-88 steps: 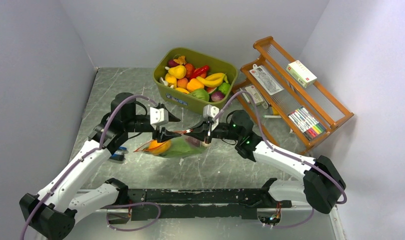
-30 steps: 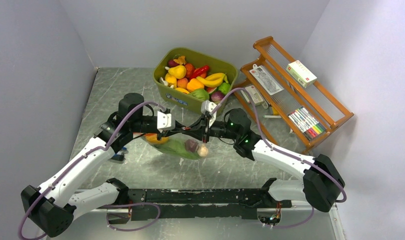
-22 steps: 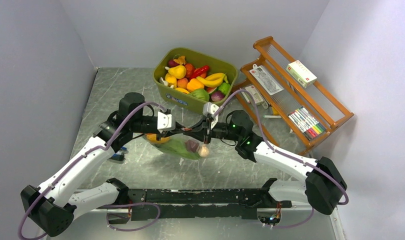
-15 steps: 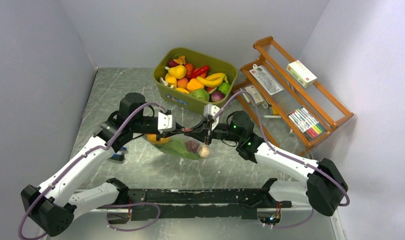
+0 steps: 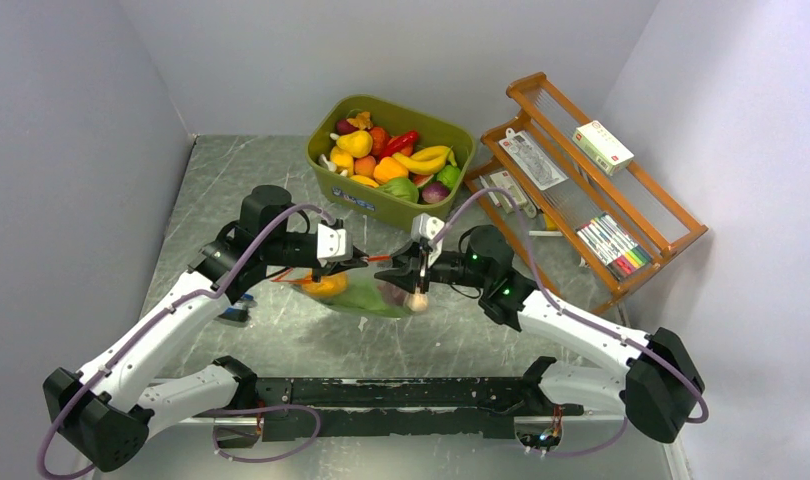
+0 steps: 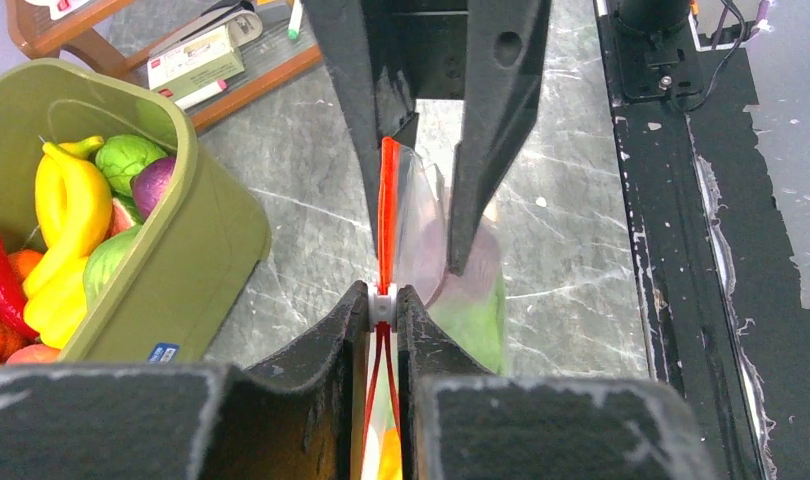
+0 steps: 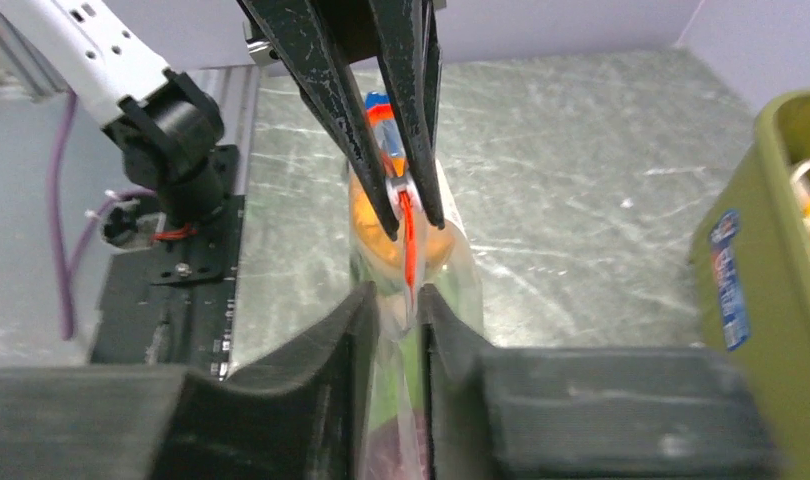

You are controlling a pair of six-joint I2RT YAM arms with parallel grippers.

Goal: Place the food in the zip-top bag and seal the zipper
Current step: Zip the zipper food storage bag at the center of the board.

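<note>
place: lab cell | evid: bare walls (image 5: 71,120), L arm (image 5: 151,335), R arm (image 5: 571,330) on black rail (image 5: 401,392) — toy-food tub (image 5: 393,210)

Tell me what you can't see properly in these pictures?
- Zipper: how far it is closed; the left end effector and right end effector cover parts in every view.
- Food inside the zip-top bag: tiny in top view, blurred through plastic in wrist views.
- Packet labels on the rack: too small, top view.

The clear zip-top bag (image 5: 381,284) hangs mid-frame holding orange, green and pale food (image 5: 324,287), its red-orange zipper (image 6: 386,200) straight only between the grippers.
</note>
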